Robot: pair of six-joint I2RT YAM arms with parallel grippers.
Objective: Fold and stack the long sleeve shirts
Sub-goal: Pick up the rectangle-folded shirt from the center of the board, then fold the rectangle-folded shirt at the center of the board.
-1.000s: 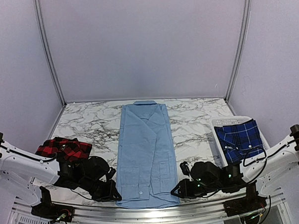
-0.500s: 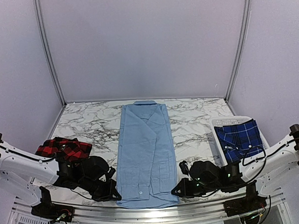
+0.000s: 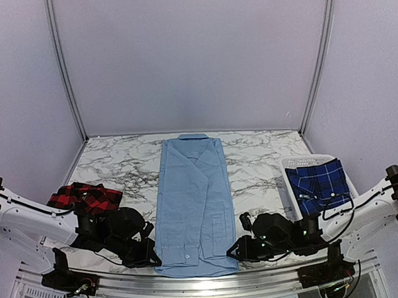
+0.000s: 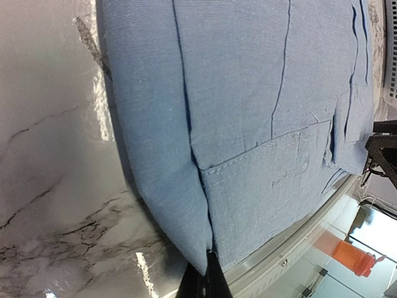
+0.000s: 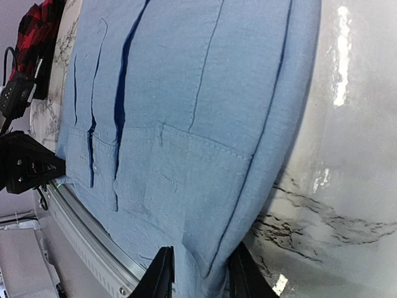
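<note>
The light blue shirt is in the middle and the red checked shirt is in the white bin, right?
No. The top external view shows the dark blue plaid shirt in the white bin; the red checked shirt lies on the table, left. The light blue shirt is in the middle.

No text, brand, number or sign can be read in any view. Rows of small holes run along the far rim of the white bin (image 3: 289, 178) holding the plaid shirt (image 3: 317, 187).
</note>
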